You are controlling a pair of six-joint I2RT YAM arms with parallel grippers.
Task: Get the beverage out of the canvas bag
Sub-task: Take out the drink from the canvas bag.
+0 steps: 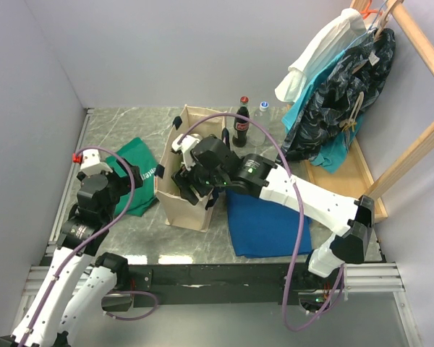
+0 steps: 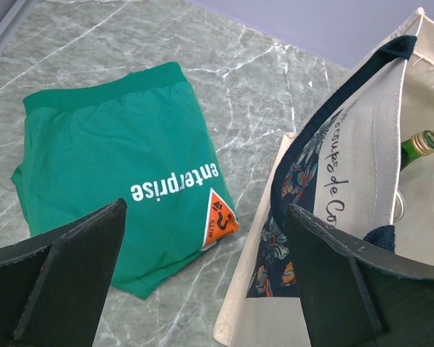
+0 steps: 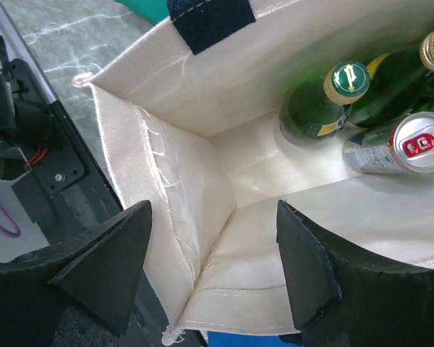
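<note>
The cream canvas bag [image 1: 182, 212] with navy handles stands upright mid-table. My right gripper [image 1: 189, 183] hangs open over its near end. In the right wrist view the right gripper [image 3: 213, 208] straddles the bag's near corner [image 3: 202, 238], empty. Inside lie two green glass bottles [image 3: 325, 101] [image 3: 412, 69] with gold caps and a silver can [image 3: 401, 148]. My left gripper [image 2: 206, 211] is open and empty above the table, left of the bag's wall [image 2: 362, 166]. One green bottle top [image 2: 422, 142] shows inside.
A green cloth with white lettering [image 2: 123, 173] lies left of the bag. A flat blue cloth [image 1: 264, 224] lies to its right. A cola bottle [image 1: 241, 123] and a clear bottle [image 1: 262, 116] stand to the right of the bag's far end. Clothes hang on a wooden rack [image 1: 340, 87] at the back right.
</note>
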